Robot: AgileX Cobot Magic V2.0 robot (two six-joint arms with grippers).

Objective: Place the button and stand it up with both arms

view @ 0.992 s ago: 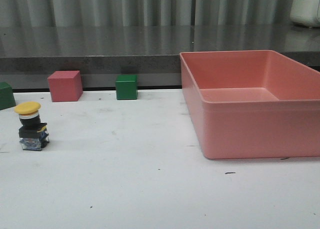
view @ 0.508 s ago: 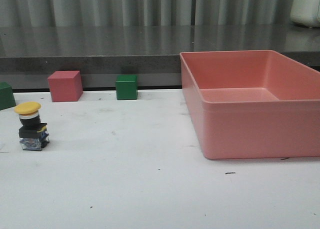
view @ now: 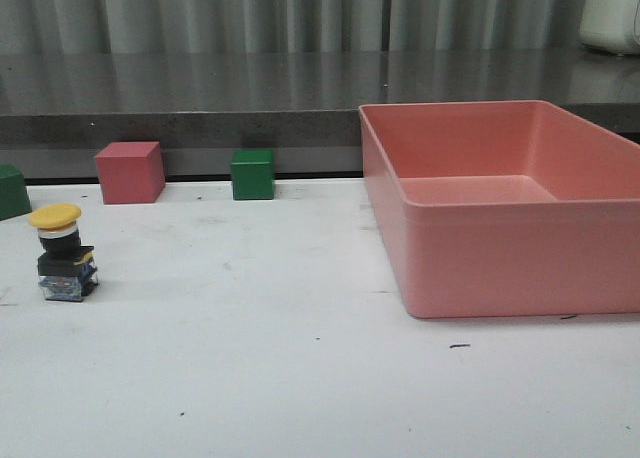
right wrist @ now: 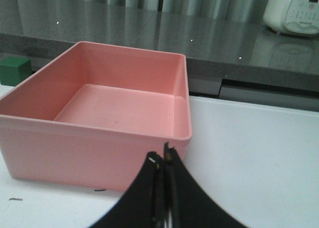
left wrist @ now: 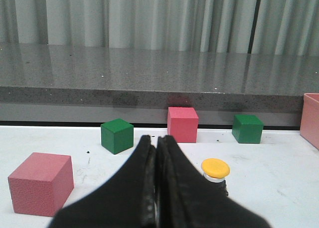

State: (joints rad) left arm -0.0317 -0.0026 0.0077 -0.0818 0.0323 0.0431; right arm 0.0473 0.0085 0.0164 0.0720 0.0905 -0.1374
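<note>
One item of concern, three views.

Front view — button point(view: 64, 254) at the left edge of the frame, mid-height, upright on the white table point(view: 300, 378) with its cap uppermost. Pink cube point(view: 130, 171) and green cube point(view: 252, 174) sit behind it toward the upper left; a second green cube point(view: 12, 191) is cut by the left border. Pink bin point(view: 500, 238) fills the right half, well apart from the button. No arm shows here. Judgement: the button appears to stand already, so the step in hand is likely the withdrawal or a check; any further approach should come slowly and from the side, sparing the top-heavy cap.

Left wrist view — left gripper point(left wrist: 157, 188) at bottom centre, fingers pressed together, holding nothing. Button point(left wrist: 215, 172) just right of the fingers, lower centre-right, partly hidden; apart from them, as far as can be told. Large pink cube point(left wrist: 41, 183) at lower left.

Right wrist view — right gripper point(right wrist: 162, 188) at bottom centre, clenched and empty, before the bin's near wall point(right wrist: 94, 148). Button not visible.

Description — yellow mushroom cap, black collar, dark blocky base with blue and clear parts.
</note>
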